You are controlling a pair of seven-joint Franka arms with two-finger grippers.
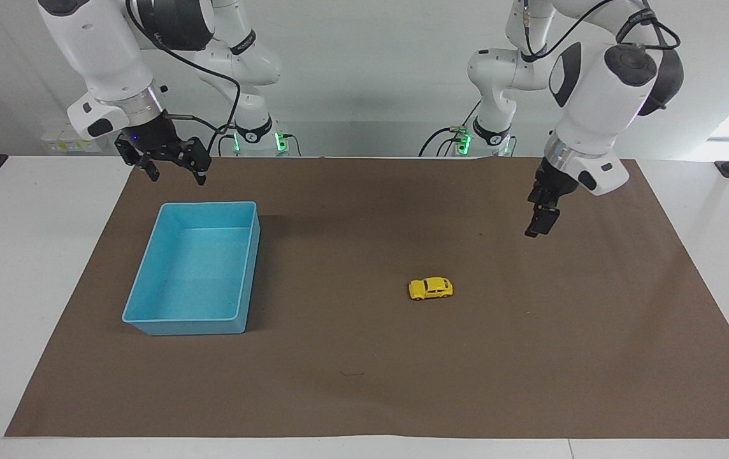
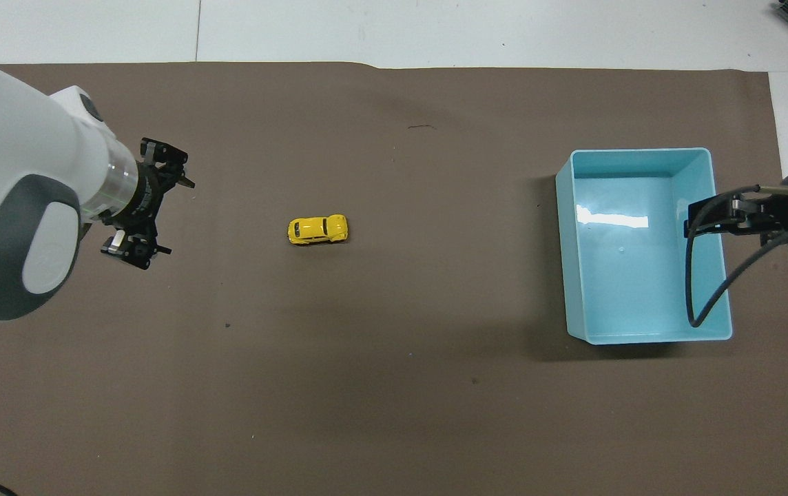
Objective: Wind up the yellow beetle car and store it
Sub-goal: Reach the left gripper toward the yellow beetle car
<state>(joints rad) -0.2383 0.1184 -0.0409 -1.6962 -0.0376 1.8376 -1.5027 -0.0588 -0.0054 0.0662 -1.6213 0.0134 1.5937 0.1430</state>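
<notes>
Facing view first. The yellow beetle car (image 1: 431, 288) sits on its wheels on the brown mat (image 1: 364, 382) that covers most of the white worktop (image 1: 27, 268), roughly mid-mat and a bit toward the left arm's end. Nothing is touching it. The blue tray (image 1: 148, 322) is on the mat toward the right arm's end, well apart from the car, w/ its open top facing up and only bare floor showing inside. The left tool (image 1: 541, 224) hangs in the air over bare mat, pointing down, not in contact w/ anything, and well apart from the car. From this angle I can't tell how wide it is. The right tool (image 1: 172, 167) hangs above the mat by the tray's robot-side rim, fingers spread wide, holding nothing.

Overhead view now. The car (image 2: 317, 229) lies lengthwise along the line between the two arms' ends, all alone on the mat (image 2: 394, 413). The left tool (image 2: 154, 204) shows much better here: both fingers splayed well apart, nothing between them, over bare mat to one side of the car, w/ a clear gap between the two. The tray (image 2: 645, 337) is at the other end, and the right tool (image 2: 693, 219) pokes in over its rim w/ a black cable (image 2: 707, 289) looping over the tray.
</notes>
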